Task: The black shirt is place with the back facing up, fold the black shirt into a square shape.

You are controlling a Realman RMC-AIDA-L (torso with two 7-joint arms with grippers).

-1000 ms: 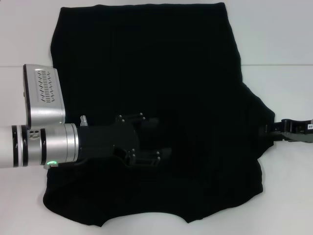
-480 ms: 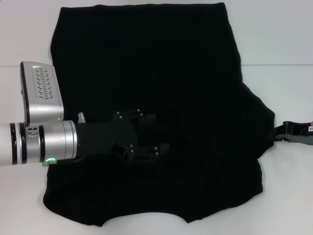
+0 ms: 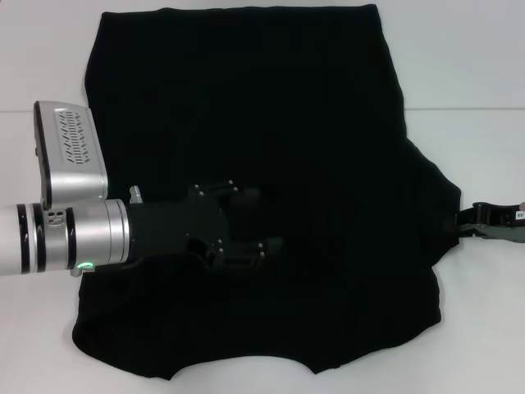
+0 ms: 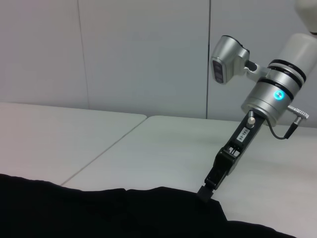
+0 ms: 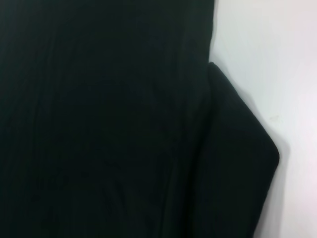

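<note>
Silver cylindrical arms with black bands, green and blue lights, carry black screw-studded tools (image 3: 246, 226).

The left gripper (image 3: 271, 222) blends into the black shirt (image 3: 271, 107), so its finger spacing is unreadable. The right gripper (image 3: 461, 223), at three o'clock, is cut off by the frame edge.

We see the black shirt (image 3: 262, 123) is soft, matt cloth (no shine at all). The table (image 3: 467, 66) looks smooth and white. The left arm (image 3: 74, 238) is shiny metal.
</note>
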